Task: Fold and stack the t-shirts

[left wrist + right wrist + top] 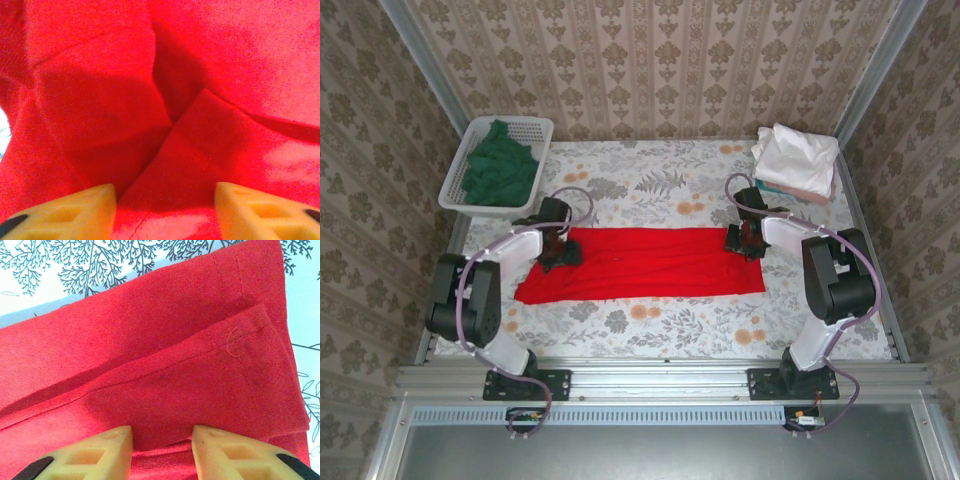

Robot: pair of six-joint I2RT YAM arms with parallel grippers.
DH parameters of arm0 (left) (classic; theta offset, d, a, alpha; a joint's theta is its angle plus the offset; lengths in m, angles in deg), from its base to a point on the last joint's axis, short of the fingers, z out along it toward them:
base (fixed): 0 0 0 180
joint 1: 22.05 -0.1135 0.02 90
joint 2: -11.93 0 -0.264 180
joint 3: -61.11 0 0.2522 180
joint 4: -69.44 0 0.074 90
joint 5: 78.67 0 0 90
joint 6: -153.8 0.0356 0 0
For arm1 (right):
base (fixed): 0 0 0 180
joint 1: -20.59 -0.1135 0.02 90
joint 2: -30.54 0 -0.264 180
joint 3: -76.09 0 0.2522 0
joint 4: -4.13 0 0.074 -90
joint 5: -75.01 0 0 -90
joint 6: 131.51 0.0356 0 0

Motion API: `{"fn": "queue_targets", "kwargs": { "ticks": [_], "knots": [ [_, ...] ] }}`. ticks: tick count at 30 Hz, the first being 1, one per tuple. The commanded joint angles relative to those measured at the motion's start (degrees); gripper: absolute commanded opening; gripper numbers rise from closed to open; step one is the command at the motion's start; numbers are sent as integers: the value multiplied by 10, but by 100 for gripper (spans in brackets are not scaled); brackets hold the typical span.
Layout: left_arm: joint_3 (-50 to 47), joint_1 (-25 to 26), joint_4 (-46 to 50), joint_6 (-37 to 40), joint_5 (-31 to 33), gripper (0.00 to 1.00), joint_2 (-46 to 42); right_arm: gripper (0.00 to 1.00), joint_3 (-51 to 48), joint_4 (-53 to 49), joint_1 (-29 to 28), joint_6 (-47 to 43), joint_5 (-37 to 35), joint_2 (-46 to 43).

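A bright red t-shirt (650, 262) lies as a long flat strip across the middle of the table. My left gripper (557, 252) sits on its left end. In the left wrist view the red cloth (100, 100) bunches into folds, and the left gripper (165, 210) is closing on a ridge of it. My right gripper (748, 243) is at the shirt's right end. There a folded layer of the red shirt (175, 365) runs between the yellow fingers, and the right gripper (162, 445) is part open around its edge. A dark green t-shirt (500, 172) lies crumpled in the basket. Folded white and pastel t-shirts (795, 158) are stacked at the back right.
The white mesh basket (535, 125) stands at the back left corner. A floral tablecloth (650, 180) covers the table, with bare cloth behind and in front of the red shirt. Patterned walls close in the left, right and back sides.
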Motion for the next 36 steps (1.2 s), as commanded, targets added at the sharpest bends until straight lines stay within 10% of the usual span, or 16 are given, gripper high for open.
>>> {"fn": "queue_targets", "kwargs": {
  "ticks": [1,13,22,29,32,36],
  "knots": [
    [26,2,24,46,-7,41,30,40,-11,-12,4,-7,8,5],
    [3,17,47,36,-7,0,-75,39,-12,-15,11,-11,6,7],
    [-44,92,41,53,-6,0,-183,40,-9,-19,13,-14,5,9],
    [-108,152,35,21,3,5,-222,40,-4,-25,14,-17,2,9],
    [-113,163,36,-8,8,42,-226,40,0,-29,15,-19,0,12],
    [-123,164,10,-37,8,49,-253,40,2,-30,15,-20,2,10]
  ]
}}
